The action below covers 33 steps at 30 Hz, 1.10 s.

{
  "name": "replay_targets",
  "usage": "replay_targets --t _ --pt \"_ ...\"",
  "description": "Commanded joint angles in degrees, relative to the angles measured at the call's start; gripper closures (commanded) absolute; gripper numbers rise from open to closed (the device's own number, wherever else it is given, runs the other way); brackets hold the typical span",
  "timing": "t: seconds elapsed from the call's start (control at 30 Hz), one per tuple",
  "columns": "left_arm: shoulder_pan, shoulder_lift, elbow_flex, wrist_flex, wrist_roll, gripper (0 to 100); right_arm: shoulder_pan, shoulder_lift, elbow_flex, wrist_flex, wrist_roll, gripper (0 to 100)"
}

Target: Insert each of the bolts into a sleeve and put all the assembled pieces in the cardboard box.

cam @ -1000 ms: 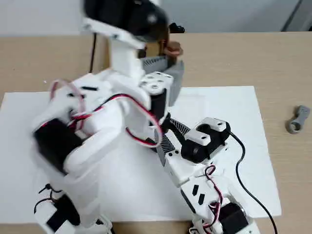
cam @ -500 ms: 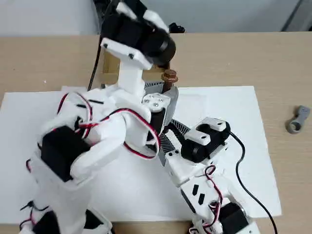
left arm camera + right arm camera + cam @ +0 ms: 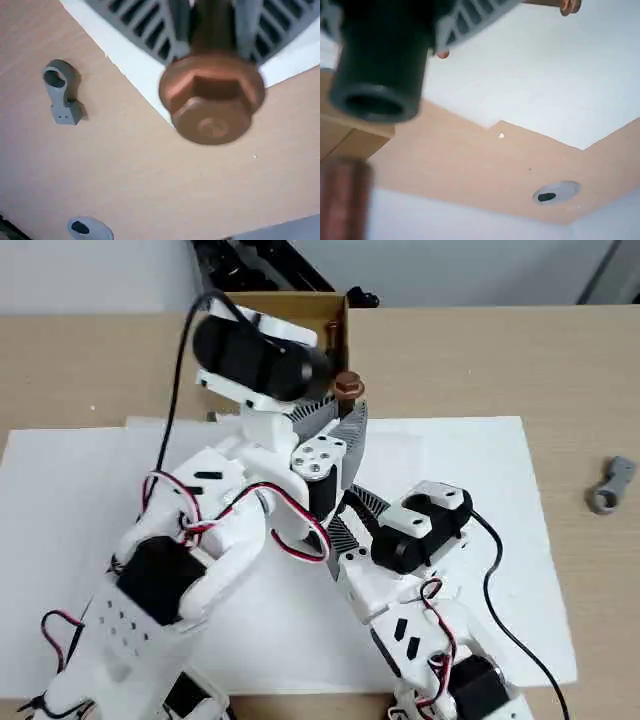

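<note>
One bolt in left pincer — sleeve in right pincer

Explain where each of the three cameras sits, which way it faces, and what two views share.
High view: fixed above the table, looking down on white sheet, cardboard box, left arm and right arm.
Left wrist view: on the left wrist, looking along its end effector at the copper bolt it grips; grey fingers show.
Right wrist view: on the right wrist, looking past a black sleeve and one grey finger to sheet and table.
Shared: the bolt and a grey part, in high and left wrist views.
</note>
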Motion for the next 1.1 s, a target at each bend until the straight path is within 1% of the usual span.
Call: replay_targets --t 0.0,0.17,0.27,0.4,0.6,0.8,0.87,1.07 --pt "-0.4 -2.1 0.1 -2.2 -0.4 100 -0.7 -0.2 -0.4 -1.0 -0.4 99.5" --pt "-0.4 -2.1 0.1 1.1 -1.8 100 -0.7 -0.2 -0.4 -1.0 -0.4 99.5" --pt "-1.4 -2.1 0.2 1.2 -1.9 100 -0.7 -0.2 -0.4 -1.0 -0.4 99.5" --pt "-3.2 -2.1 3.8 0.9 -2.0 100 -0.7 -0.2 -0.6 -1.0 -0.4 99.5" --pt "-5.0 -2.5 10.8 -6.5 -2.0 100 -0.7 -0.2 -0.6 -1.0 -0.4 99.5" --pt "-3.8 -2.4 9.1 -5.6 -1.0 100 -0.7 -0.2 -0.7 -1.0 -0.4 99.5" --pt "-3.7 -2.5 6.7 -4.3 0.2 100 -0.7 -0.2 -0.7 -1.0 -0.4 99.5" --pt "-4.8 -2.1 -2.1 0.5 0.2 100 -0.7 -0.2 -0.7 -1.0 -0.4 99.6"
